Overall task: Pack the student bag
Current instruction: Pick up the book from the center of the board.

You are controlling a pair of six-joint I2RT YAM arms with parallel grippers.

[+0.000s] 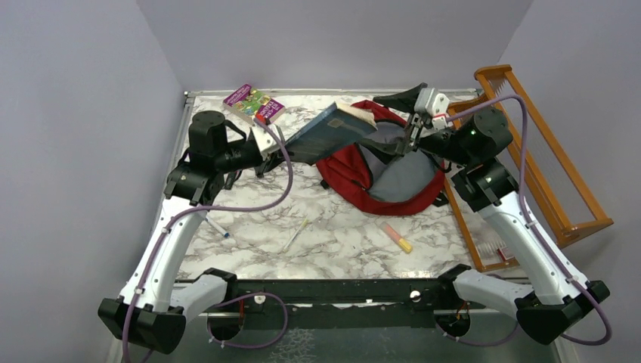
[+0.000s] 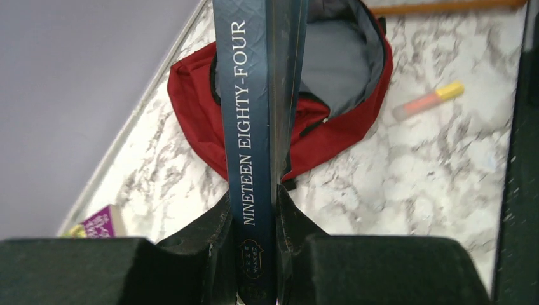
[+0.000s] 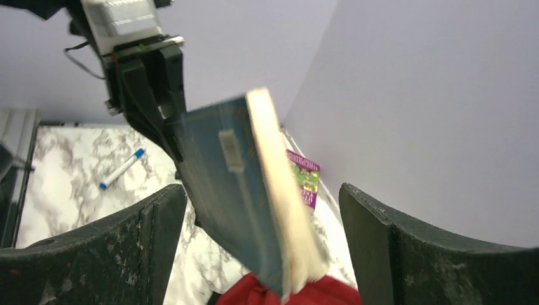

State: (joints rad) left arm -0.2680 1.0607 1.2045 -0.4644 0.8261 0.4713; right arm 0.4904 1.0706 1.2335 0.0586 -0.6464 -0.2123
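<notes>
Left pincer [image 1: 283, 150] holds a book over the student bag [image 1: 355, 178]; right pincer [image 3: 259, 190] stands wide.

Top view: the left pincer is clamped on one end of the Nineteen Eighty-Four book [image 1: 332, 130]. The bag lies open on the desk [image 1: 249, 219] just beyond it. Left wrist view: spine pinched between both fingers, grey-lined mouth directly ahead. Right wrist view: fingers spread, nothing gripped, red fabric just below. Advice: close the right pincer on the book's free end and release the left only once the right holds it.

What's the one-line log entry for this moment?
left jaws: shut on book | right jaws: open, by book's free end | book: tilted over backpack opening, not yet inside | table: marker loose
</notes>
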